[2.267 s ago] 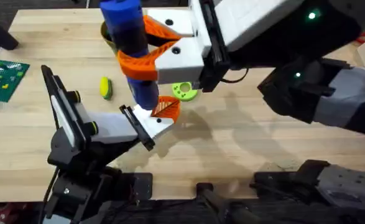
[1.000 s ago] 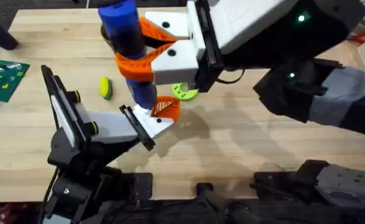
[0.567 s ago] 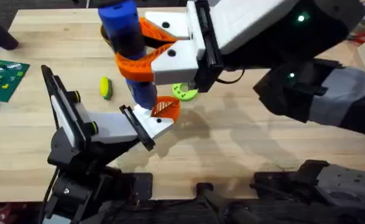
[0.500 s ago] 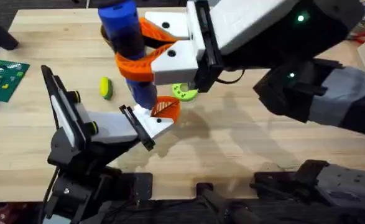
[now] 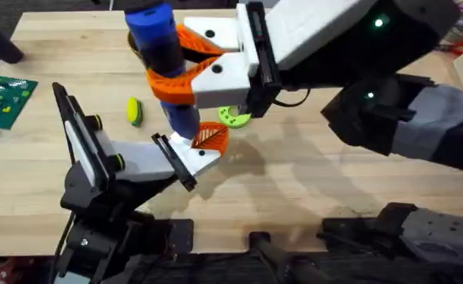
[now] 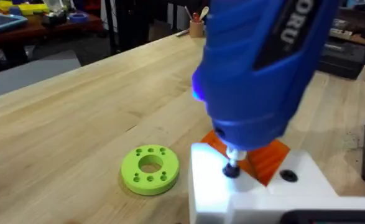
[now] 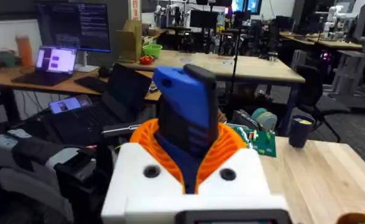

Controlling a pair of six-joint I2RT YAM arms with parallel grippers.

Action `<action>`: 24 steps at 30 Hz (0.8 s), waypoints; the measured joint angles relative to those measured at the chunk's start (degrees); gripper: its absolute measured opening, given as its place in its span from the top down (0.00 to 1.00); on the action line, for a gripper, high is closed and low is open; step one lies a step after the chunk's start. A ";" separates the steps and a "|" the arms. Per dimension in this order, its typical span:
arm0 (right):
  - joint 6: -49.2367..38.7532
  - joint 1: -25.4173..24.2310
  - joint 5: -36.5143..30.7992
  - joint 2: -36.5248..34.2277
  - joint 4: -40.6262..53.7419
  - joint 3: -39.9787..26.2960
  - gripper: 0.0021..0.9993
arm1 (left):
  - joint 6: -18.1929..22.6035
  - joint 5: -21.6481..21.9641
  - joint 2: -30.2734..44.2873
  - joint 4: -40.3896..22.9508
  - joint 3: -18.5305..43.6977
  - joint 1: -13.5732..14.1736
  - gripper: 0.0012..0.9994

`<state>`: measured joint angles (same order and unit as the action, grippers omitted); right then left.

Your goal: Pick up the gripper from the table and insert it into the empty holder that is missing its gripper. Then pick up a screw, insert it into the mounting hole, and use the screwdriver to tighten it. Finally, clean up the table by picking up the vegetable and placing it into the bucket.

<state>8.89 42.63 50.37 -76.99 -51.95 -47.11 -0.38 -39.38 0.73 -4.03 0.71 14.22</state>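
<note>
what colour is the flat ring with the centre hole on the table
Lime green; it shows best in the left wrist view.

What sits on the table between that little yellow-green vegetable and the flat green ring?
The screwdriver's lower shaft stands between the vegetable and the ring, in the overhead view.

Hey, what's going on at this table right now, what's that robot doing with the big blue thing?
The right gripper is clamped around the blue screwdriver, holding it upright with its tip down on the white holder. The small orange gripper already sits in that holder, so this looks like the screw-tightening step. The vegetable lies on the table and a green ring rests beside the holder.
</note>
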 joint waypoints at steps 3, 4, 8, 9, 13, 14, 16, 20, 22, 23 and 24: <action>-0.11 0.00 -0.16 -0.01 0.69 -0.19 0.93 | 0.00 0.00 0.00 0.00 0.00 0.00 0.99; -0.17 0.00 -0.17 0.00 0.85 -0.24 0.93 | 0.00 0.00 0.00 0.00 0.00 0.00 0.99; -0.21 0.00 -0.17 0.00 1.02 -0.31 0.93 | 0.00 0.00 0.00 0.00 0.00 0.00 0.99; -0.21 0.00 -0.17 -0.01 1.03 -0.31 0.93 | 0.00 0.00 0.00 0.00 0.00 0.00 0.99; -0.22 0.00 -0.17 -0.01 1.09 -0.31 0.93 | 0.00 0.00 0.00 0.00 0.00 0.00 0.99; -0.22 0.00 -0.17 -0.02 1.11 -0.31 0.93 | 0.00 0.00 0.00 0.00 0.00 0.00 0.99; -0.25 0.00 -0.17 -0.01 1.14 -0.31 0.93 | 0.00 0.00 0.00 0.00 0.00 0.00 0.99; -0.34 0.00 -0.16 -0.01 0.99 -0.31 0.93 | 0.00 0.00 0.00 0.01 0.00 0.00 0.99; -0.36 0.00 -0.13 -0.02 0.66 -0.31 0.93 | 0.00 0.00 0.00 0.03 0.00 0.00 0.99; -0.36 0.00 -0.12 -0.02 0.59 -0.31 0.93 | 0.01 0.00 0.00 0.04 0.00 0.00 0.99; -0.35 0.00 -0.11 -0.02 0.57 -0.32 0.93 | 0.02 0.00 -0.01 0.04 0.00 0.00 0.99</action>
<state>8.54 42.63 50.26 -77.01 -51.37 -47.43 -0.36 -39.38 0.72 -3.99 0.71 14.22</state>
